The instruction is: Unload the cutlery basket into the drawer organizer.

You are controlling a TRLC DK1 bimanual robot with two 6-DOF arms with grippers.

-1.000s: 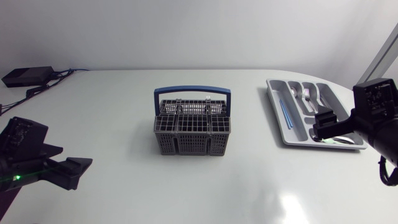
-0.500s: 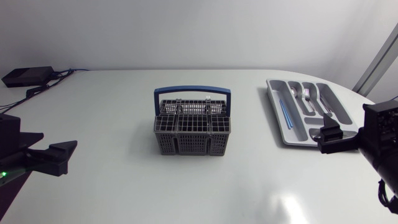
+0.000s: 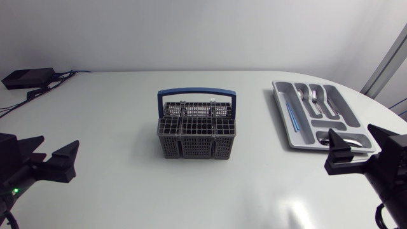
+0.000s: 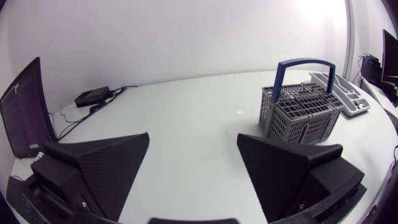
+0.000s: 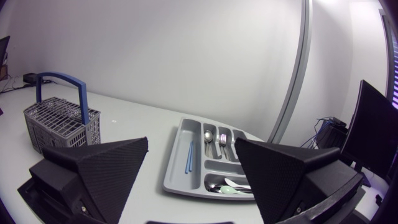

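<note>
White glossy surface [image 3: 127,108], rounded at its right end, with a light glare patch near the front right. One black box [image 3: 27,77] with cables sits at the far left corner. One cutlery basket [image 3: 196,137], grey mesh with a blue arched handle [image 3: 196,93], stands upright about mid-surface, well apart from both arms. What is in its compartments can't be made out. One drawer organizer [image 3: 302,124], a grey tray, lies flat at the far right, well apart from the basket. It holds two thin blue sticks [image 5: 188,155] in the long compartment nearest the basket, a spoon [image 5: 208,134] and a fork [image 5: 222,140] in the compartments next to it, and a few more pieces, one pale green, in the cross compartment at the near end. An exact count isn't possible. Two arms, one per side, both low at the front edge. Left tool [image 4: 193,140] has its fingers spread wide and holds nothing, with the basket ahead of it to one side. Right tool [image 5: 191,143] is also spread wide and empty, with the organizer just ahead between its fingers' line of sight and the basket far off to the side.
</note>
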